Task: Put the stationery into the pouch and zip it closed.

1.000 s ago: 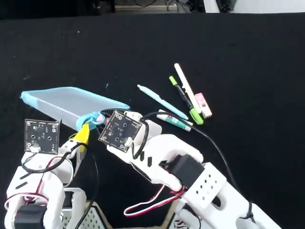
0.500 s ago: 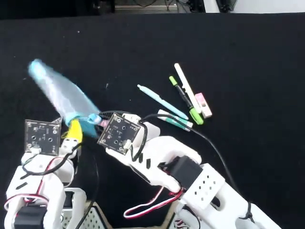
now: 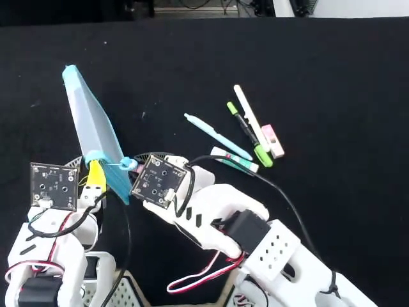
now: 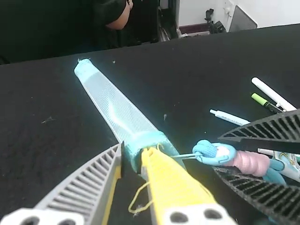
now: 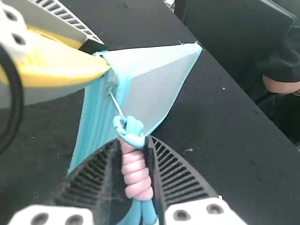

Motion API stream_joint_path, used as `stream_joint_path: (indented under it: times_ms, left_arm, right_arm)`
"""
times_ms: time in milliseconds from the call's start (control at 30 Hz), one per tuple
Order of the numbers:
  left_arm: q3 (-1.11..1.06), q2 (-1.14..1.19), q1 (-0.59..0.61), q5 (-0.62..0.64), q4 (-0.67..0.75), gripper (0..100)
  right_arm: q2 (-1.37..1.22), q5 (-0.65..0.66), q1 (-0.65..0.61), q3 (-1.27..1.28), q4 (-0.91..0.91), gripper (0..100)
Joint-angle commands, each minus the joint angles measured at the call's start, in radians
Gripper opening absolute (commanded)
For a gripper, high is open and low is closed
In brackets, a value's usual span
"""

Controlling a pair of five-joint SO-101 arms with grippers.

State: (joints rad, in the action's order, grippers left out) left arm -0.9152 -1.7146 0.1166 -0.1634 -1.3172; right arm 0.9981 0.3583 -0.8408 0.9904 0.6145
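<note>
left jaws clamp pouch (image 3: 91,126), right jaws grip pull (image 5: 134,171)

From the high camera I see a table (image 3: 332,64) covered in matte black cloth, reaching away to its far edge. A few pale lint specks (image 4: 47,120) dot the cloth. Beyond the far edge lies a strip of pale surface (image 3: 358,7), with dark cables (image 3: 255,7) bunched beside it. My left wrist camera shows a white wall (image 4: 276,9) behind the table. A dark slanted panel (image 4: 243,18) stands in front of the wall. I cannot tell what the panel is.
</note>
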Motion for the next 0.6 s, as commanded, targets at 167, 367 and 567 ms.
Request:
stream_joint_path:
  times_ms: [167,367,567]
  left_arm:
    - [0.061,0.000,0.024,-0.012,0.017,7]
    - [0.062,-0.002,0.061,-0.012,0.037,7]
    - [0.062,-0.003,0.061,-0.012,0.028,7]
  right_arm:
    - [0.028,0.006,-0.003,-0.104,0.242,1.1]
    - [0.024,0.040,0.003,-0.240,0.434,1.1]
    - [0.025,0.040,0.015,-0.245,0.367,1.1]
